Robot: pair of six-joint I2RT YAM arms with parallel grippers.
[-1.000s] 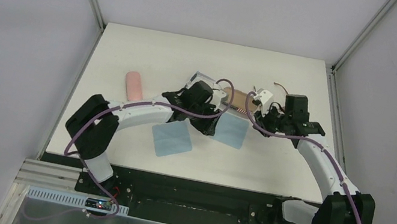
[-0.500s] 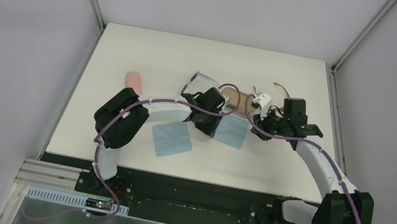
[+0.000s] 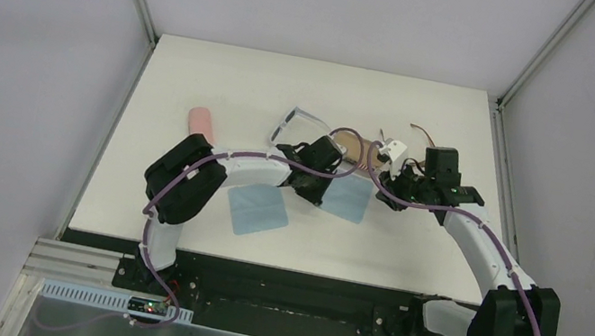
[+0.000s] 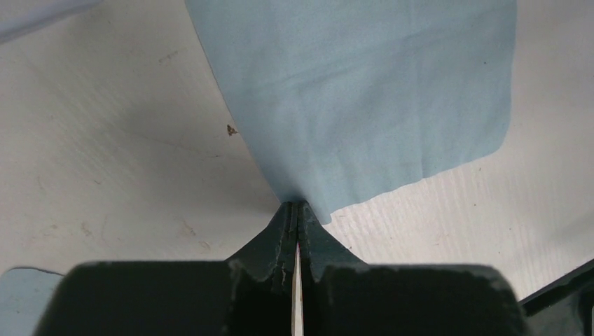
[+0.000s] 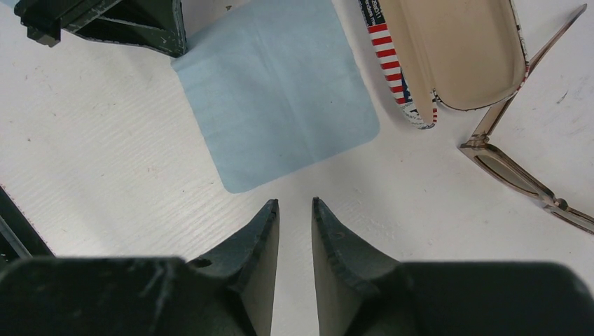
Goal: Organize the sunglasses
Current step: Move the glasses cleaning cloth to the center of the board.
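The pale whitish-lilac sunglasses lie unfolded on the table, left of the arms' meeting point. The brown-framed sunglasses lie beside the open striped case; in the top view they are partly hidden by the right arm. My left gripper is shut on the corner of a light blue cloth. From above, the left gripper sits at that cloth's left edge. My right gripper is open by a narrow gap and empty, just off the same cloth's corner.
A pink case lies at the left. A second light blue cloth lies near the front edge. The open case sits between the two arms. The left arm's fingers show at the top left of the right wrist view.
The left arm's elbow has swung in and its gripper has moved down to the cloth's edge, uncovering more of the pale sunglasses. The right gripper has shifted slightly.
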